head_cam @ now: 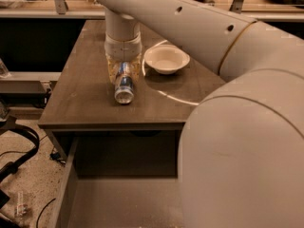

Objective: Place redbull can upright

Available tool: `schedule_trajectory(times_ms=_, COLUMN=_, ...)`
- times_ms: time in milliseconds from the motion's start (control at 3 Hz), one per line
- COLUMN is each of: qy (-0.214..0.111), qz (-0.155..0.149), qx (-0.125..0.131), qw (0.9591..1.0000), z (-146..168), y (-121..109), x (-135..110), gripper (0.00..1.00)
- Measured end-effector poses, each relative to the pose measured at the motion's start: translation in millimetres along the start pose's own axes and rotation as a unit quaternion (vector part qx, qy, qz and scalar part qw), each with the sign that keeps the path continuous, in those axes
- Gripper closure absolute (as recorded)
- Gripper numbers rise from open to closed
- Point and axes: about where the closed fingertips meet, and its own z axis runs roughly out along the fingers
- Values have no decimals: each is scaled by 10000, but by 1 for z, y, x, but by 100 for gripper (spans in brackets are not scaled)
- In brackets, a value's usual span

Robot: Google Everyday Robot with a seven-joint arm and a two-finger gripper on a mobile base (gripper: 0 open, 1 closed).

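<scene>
The redbull can (124, 90), slim, silver and blue, lies on its side on the dark wooden table (80, 94), its silver top pointing toward the front edge. My gripper (124, 76) comes straight down over the can's rear half. Its translucent fingers (112, 70) press against both sides of the can, shut on it. The can's far end is hidden under the wrist.
A white bowl (166, 59) stands just right of the gripper. My big white arm (237, 127) fills the right side of the view. Below the table's front edge is an open drawer-like space (123, 194). Cables (19, 151) lie on the floor at left.
</scene>
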Motion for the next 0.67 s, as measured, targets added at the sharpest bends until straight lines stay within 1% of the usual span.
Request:
schedule_trajectory(times_ms=333, qy=-43, qz=-13, qx=-2, qw=10000, z=0, y=0, x=0, gripper=100)
schedule_trajectory(times_ms=667, qy=-531, qz=-141, qx=48, qw=9985, z=-25, y=-7, x=2, gripper=100)
